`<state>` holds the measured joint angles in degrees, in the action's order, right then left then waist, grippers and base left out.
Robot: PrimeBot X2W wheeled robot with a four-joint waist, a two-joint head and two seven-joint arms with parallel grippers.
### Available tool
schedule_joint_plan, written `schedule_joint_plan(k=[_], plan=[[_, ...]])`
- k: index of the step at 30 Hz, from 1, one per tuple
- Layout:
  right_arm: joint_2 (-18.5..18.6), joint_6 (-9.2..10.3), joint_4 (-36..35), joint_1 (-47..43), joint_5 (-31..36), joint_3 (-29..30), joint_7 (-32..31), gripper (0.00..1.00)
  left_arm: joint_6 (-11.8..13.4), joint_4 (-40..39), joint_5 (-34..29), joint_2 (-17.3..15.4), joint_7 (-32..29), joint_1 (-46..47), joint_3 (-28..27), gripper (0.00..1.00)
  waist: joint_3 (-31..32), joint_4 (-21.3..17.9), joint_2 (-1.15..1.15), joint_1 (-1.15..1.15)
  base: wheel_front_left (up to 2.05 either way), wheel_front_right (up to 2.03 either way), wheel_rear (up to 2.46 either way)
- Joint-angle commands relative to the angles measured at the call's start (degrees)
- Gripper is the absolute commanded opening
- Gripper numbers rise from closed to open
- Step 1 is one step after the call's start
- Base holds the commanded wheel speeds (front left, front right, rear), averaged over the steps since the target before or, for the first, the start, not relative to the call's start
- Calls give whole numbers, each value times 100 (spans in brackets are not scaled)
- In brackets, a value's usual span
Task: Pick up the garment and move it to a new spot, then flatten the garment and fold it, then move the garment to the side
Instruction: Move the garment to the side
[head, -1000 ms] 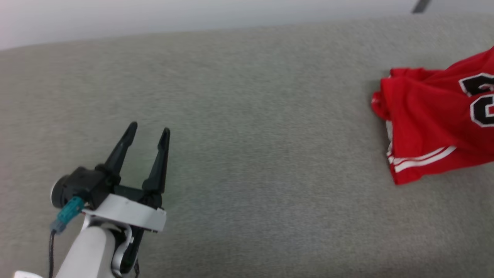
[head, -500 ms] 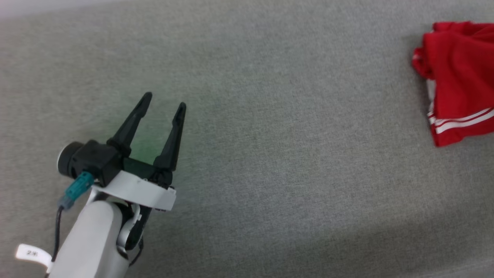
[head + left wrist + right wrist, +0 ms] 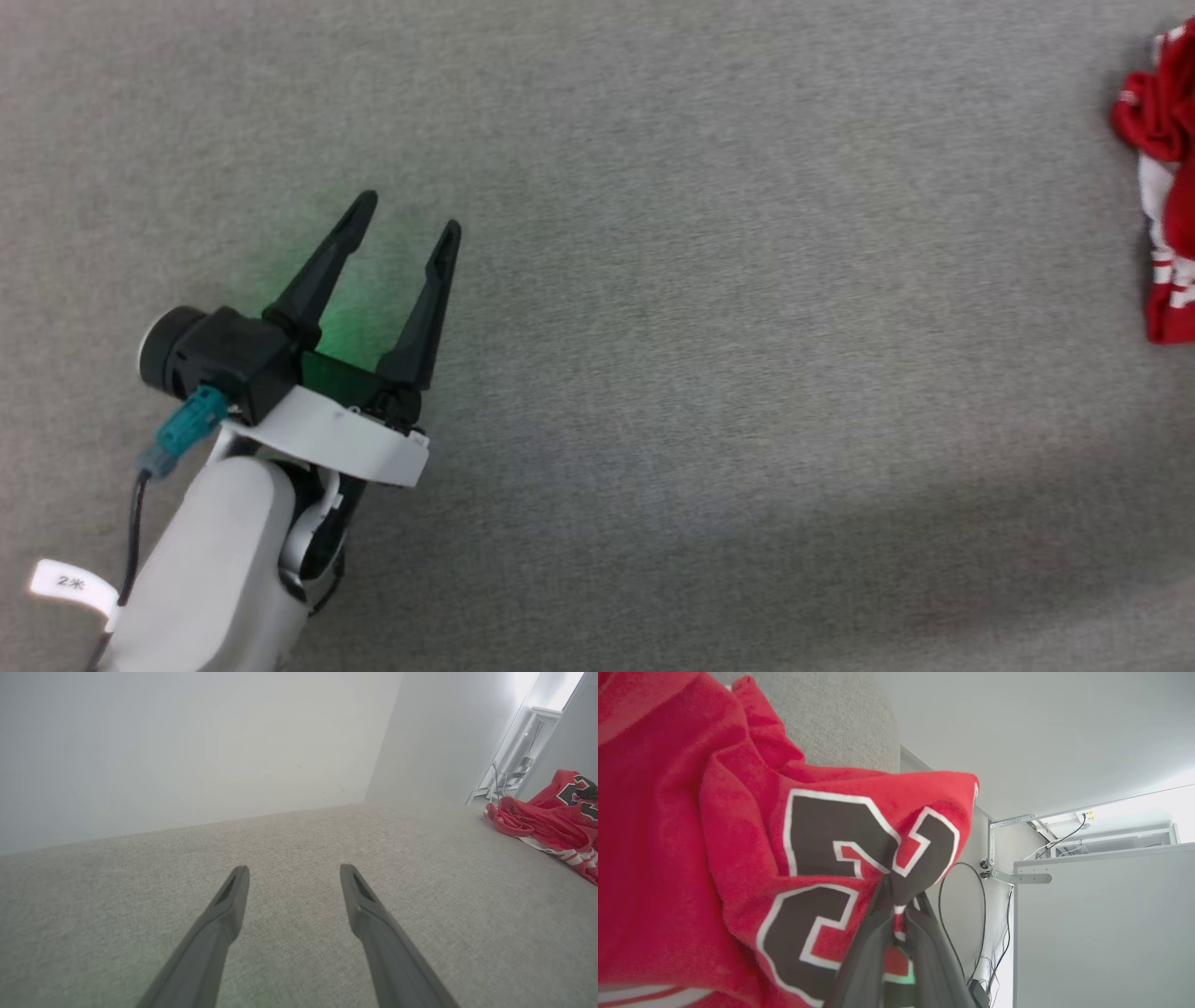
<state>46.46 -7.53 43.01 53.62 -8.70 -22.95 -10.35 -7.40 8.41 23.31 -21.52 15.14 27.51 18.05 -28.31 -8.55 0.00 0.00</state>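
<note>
Garment, at far right edge, is seemingly clamped by right gripper; left gripper, lower left, is held spread, empty.

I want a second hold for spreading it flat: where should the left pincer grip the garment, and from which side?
Probably the striped hem of the garment, the free edge lying low toward the open left pincer; come in low from the robot's left. The right pincer is shut on the number.
</note>
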Motion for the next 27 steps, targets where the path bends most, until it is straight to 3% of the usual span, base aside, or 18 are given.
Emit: schedule_joint_plan(k=[1,12,15,16,17,18,27], plan=[[-114,8,166,89,117,96,46,0,-12,-16,54,12,-5,77,27,100,-90,127,0,0,0,0,0],[-778,8,1257,130,753,1122,377,0,-12,9,76,84,-5,44,13,100,-126,332,0,0,0,0,0],[-834,8,1392,178,953,1455,471,29,-12,9,84,98,-6,-28,-23,100,-69,351,0,0,0,0,0],[-859,8,1417,200,1015,1559,507,58,-12,12,86,100,-6,-48,-35,100,-43,354,0,0,0,0,0],[-866,8,1446,209,1104,1665,534,81,-12,18,82,108,-6,-76,-46,100,-5,359,0,0,0,0,0],[-885,8,1476,206,1170,1762,562,97,-12,19,85,118,-6,-101,-57,100,33,364,0,0,0,0,0],[-956,8,1635,148,1547,2469,868,100,-13,22,81,262,-5,-328,-174,100,488,479,0,0,0,0,0]])
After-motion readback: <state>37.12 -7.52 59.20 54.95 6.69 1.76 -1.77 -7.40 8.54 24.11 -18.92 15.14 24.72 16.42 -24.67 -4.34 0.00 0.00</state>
